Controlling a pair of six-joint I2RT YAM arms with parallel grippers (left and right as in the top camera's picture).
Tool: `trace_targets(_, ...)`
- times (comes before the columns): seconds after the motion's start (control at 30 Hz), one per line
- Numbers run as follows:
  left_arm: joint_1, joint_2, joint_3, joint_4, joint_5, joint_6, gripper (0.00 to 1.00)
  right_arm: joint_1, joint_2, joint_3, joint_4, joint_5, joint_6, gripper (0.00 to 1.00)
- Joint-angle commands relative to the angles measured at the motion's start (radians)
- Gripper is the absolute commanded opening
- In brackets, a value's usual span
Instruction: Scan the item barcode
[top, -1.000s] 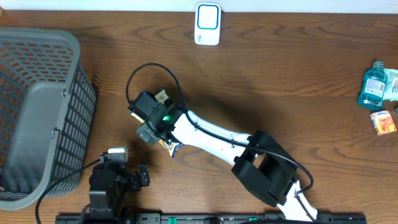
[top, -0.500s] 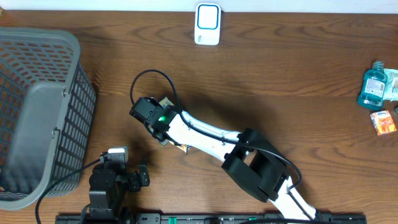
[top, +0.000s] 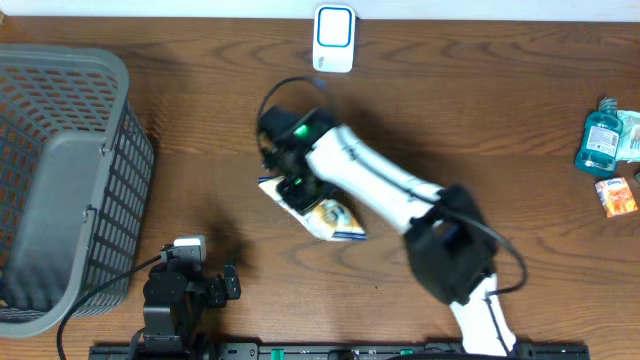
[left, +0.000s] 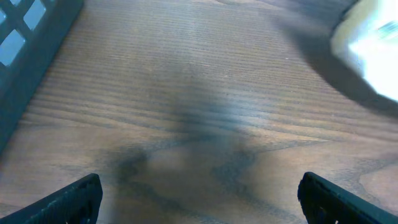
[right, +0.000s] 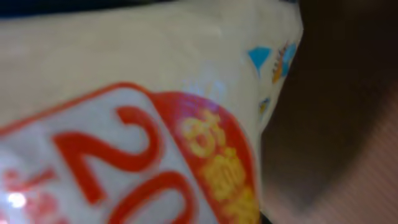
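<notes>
The item is a cream packet (top: 328, 216) with yellow and blue print. It hangs from my right gripper (top: 296, 186), which is shut on its upper left end, a little above the table's middle. In the right wrist view the packet (right: 124, 112) fills the picture with a red label and big red digits; my fingers are hidden there and no barcode shows. The white, blue-framed scanner (top: 334, 38) stands at the far edge, above the packet. My left gripper (left: 208, 202) stays low near the front left, open over bare wood, holding nothing.
A large grey mesh basket (top: 60, 180) takes up the left side; its wall (left: 25, 43) shows in the left wrist view. At the far right lie a teal bottle (top: 603, 140) and a small orange box (top: 616, 196). A black cable (top: 285, 90) loops behind the right wrist.
My right gripper has closed on the packet and swung it right, off its former spot near the left arm. The left arm has not moved.
</notes>
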Motion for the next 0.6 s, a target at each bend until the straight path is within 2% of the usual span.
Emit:
trace_targets(0.0, -0.003, -0.003, -0.005, -0.020, -0.013, 0.010, 0.98, -0.110, -0.102, 0.039, -0.077, -0.420, -0.256, 0.01)
trace_targets(0.03, -0.003, -0.003, -0.005, -0.020, -0.013, 0.010, 0.98, -0.161, -0.103, 0.039, -0.127, -0.509, -0.338, 0.01)
trace_targets(0.13, -0.003, -0.003, -0.005, -0.020, -0.013, 0.010, 0.98, -0.209, -0.099, 0.007, -0.080, -0.349, -0.347, 0.01)
trace_targets(0.2, -0.003, -0.003, -0.005, -0.020, -0.013, 0.010, 0.98, -0.212, -0.099, -0.029, 0.008, -0.148, -0.278, 0.01)
trace_targets(0.27, -0.003, -0.003, -0.005, -0.020, -0.013, 0.010, 0.98, -0.203, -0.099, -0.074, 0.118, 0.116, -0.127, 0.03)
trace_targets(0.3, -0.003, -0.003, -0.005, -0.020, -0.013, 0.010, 0.98, -0.196, -0.099, -0.093, 0.154, 0.182, -0.101, 0.05)
trace_targets(0.57, -0.003, -0.003, -0.005, -0.020, -0.013, 0.010, 0.98, -0.106, -0.099, -0.237, 0.333, 0.187, -0.098, 0.01)
